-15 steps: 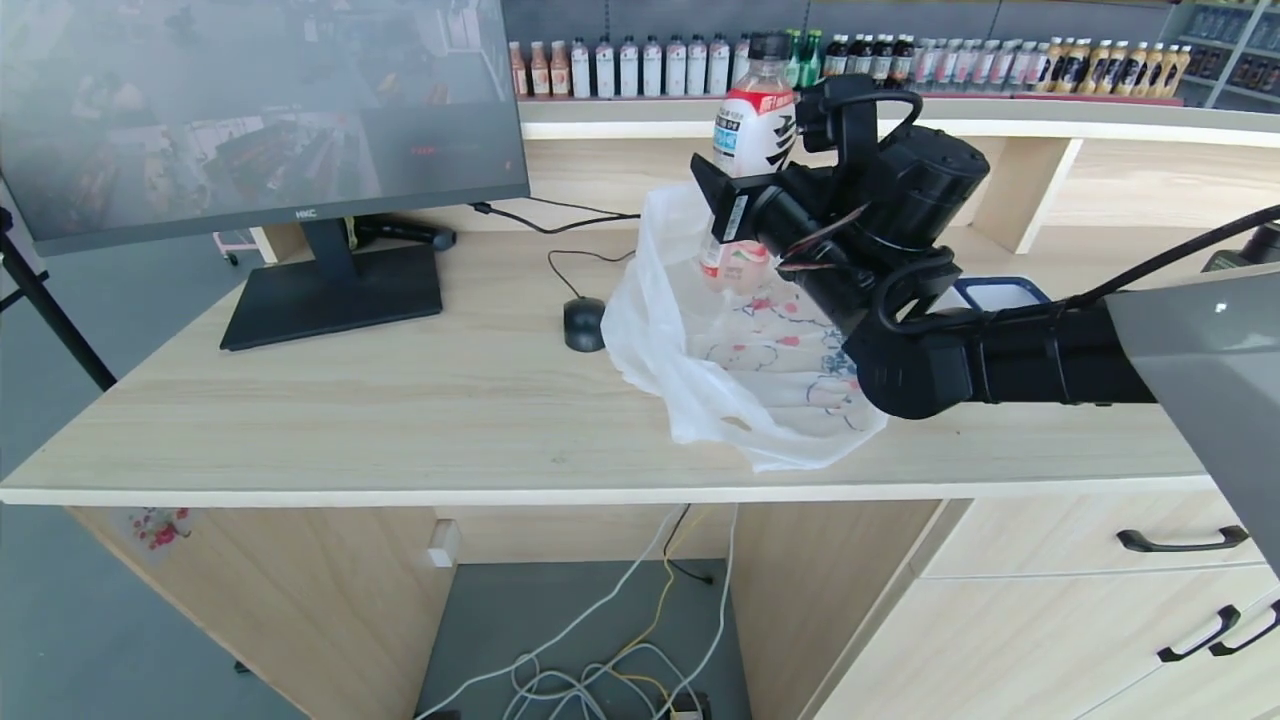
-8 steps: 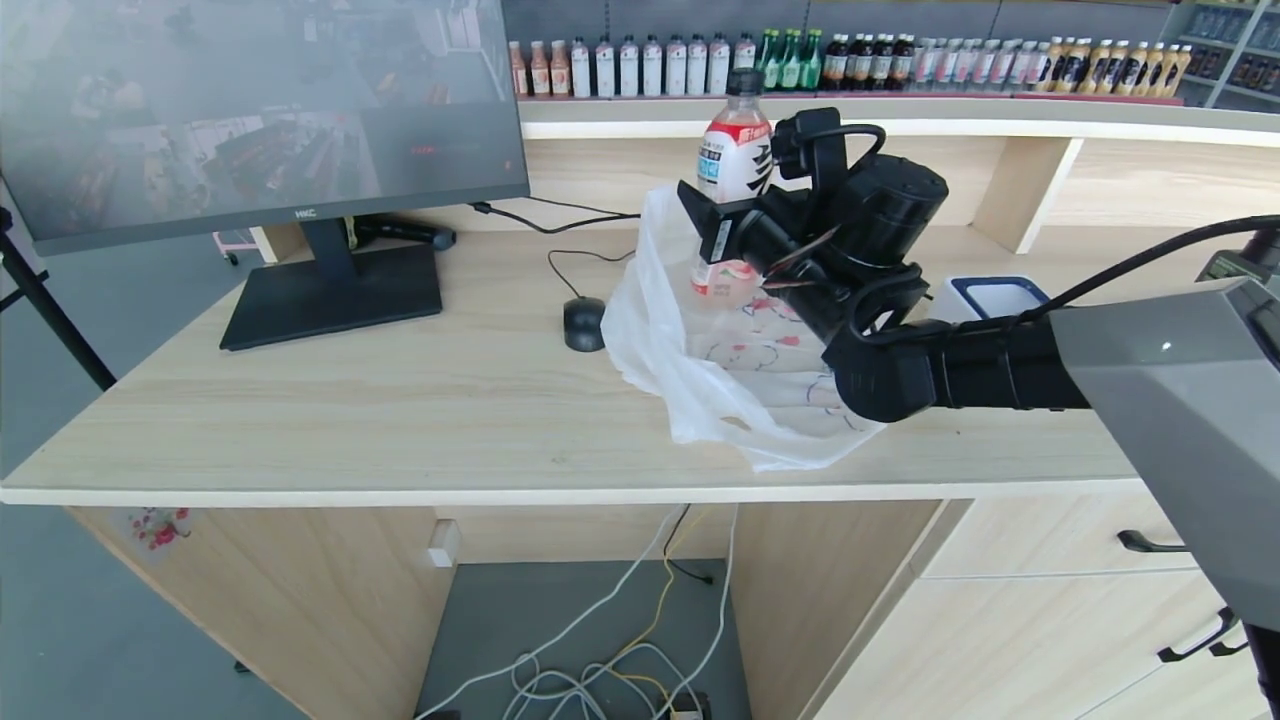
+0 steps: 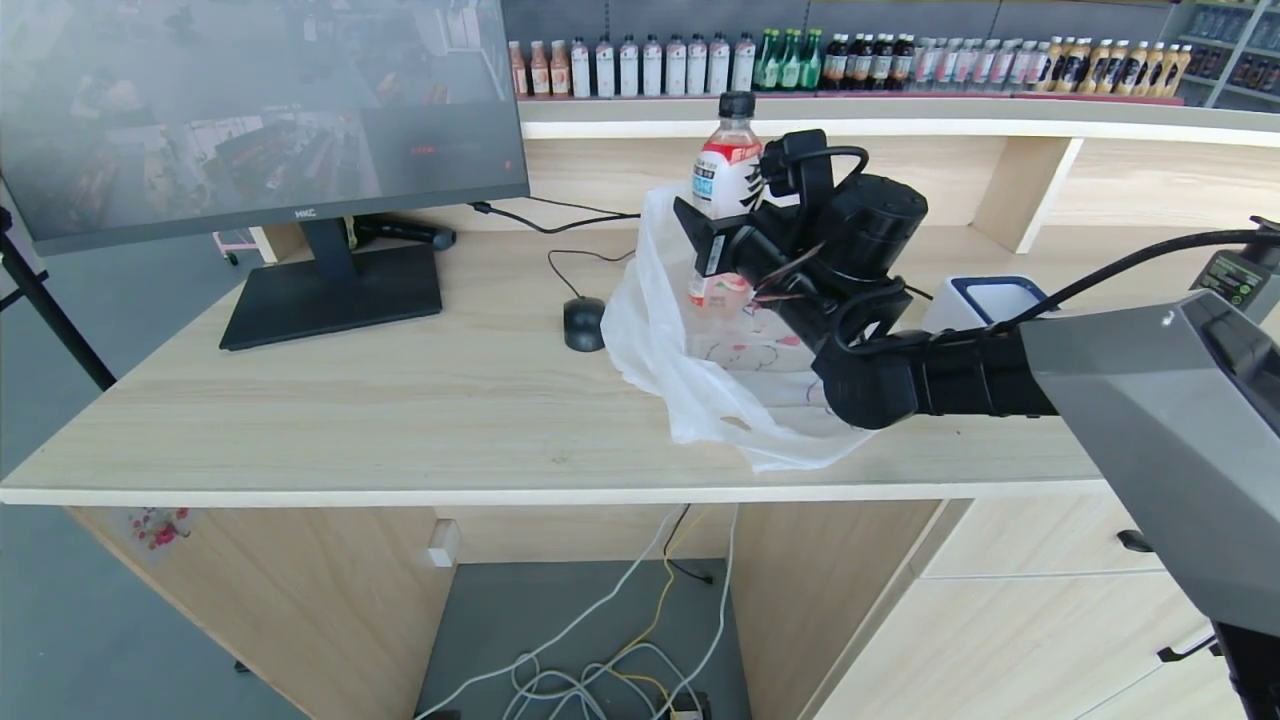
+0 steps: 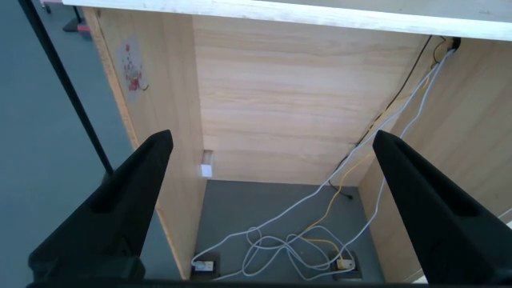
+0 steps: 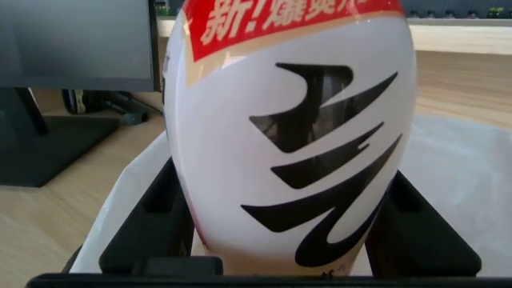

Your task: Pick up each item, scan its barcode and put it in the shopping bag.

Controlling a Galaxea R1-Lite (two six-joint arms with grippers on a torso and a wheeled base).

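My right gripper is shut on a clear drink bottle with a white and red label and a black cap. The bottle stands upright, its pinkish base hanging just over the open mouth of the white plastic shopping bag on the wooden counter. In the right wrist view the bottle sits between the black fingers, with the bag behind it. My left gripper is open, low in front of the desk's underside, with nothing between its fingers.
A monitor stands at the back left, with a dark handheld device behind its foot. A black mouse lies just left of the bag. A white and blue box sits to the right. Shelves of bottles line the back.
My right arm has carried the bottle leftwards and lower, nearer the mouth of the bag. Bag and mouse lie as before.
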